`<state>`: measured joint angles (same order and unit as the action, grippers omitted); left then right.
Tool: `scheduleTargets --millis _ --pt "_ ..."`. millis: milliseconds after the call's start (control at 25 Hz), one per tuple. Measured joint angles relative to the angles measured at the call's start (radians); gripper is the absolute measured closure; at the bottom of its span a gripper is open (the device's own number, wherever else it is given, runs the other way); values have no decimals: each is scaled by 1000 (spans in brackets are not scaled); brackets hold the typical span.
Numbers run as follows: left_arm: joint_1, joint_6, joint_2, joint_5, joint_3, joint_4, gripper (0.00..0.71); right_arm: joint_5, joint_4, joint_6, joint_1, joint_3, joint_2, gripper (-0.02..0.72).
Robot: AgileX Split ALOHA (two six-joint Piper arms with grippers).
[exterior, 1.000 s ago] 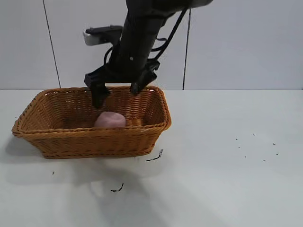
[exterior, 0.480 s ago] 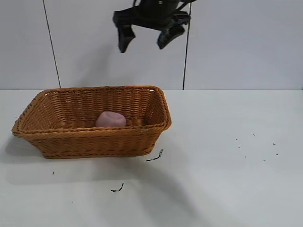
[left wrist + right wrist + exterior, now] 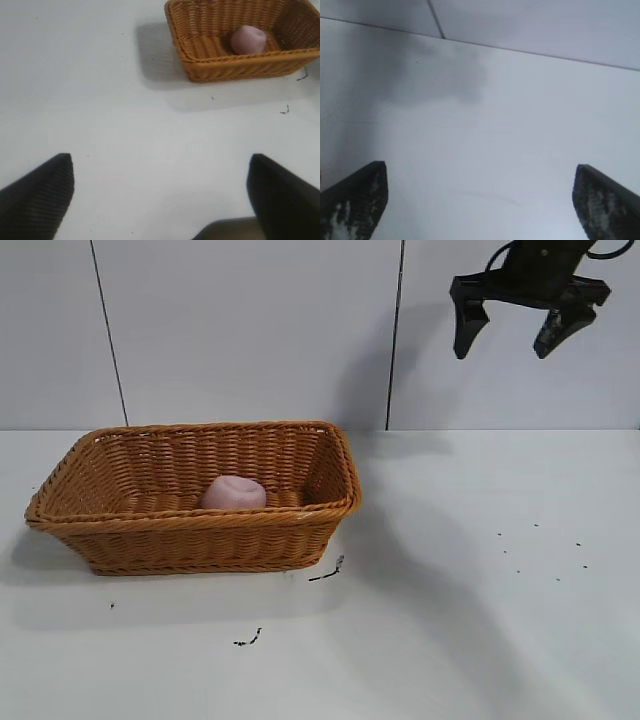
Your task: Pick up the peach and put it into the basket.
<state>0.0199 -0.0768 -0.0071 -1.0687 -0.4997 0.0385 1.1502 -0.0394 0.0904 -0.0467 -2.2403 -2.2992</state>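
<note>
One peach point(image 3: 232, 492) lies inside the basket point(image 3: 200, 540); the right gripper point(image 3: 528, 325), fingers wide and empty, has swung high away rightward, so the placing looks finished.

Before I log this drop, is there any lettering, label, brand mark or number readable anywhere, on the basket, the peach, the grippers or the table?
None: no view shows readable text.
Orange-brown woven wicker basket: no tag or label.
Dusty-pink rounded peach, lying in the basket: unmarked.
Black right gripper, open and raised near the wall: no visible lettering.
Black left gripper, open above the table: none.
White table: only small dark specks, not characters.
</note>
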Motion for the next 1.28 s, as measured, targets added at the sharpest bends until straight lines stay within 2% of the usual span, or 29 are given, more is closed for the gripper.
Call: scheduleTargets --millis 120,320,520,1080,1160,1280 --pt "0 0 0 0 0 0 18 52 9 -1 10 0 2 14" --pt "0 0 0 0 0 0 18 64 17 -2 9 20 69 14" --pt "0 0 0 0 0 0 18 63 23 -4 9 195 263 14" --pt "0 0 0 0 0 0 18 65 12 -8 9 1157 1273 14" --pt "0 0 0 0 0 0 18 42 12 -8 9 1289 1437 14" --pt "0 0 0 0 0 0 18 -47 14 -8 9 1456 1652 14"
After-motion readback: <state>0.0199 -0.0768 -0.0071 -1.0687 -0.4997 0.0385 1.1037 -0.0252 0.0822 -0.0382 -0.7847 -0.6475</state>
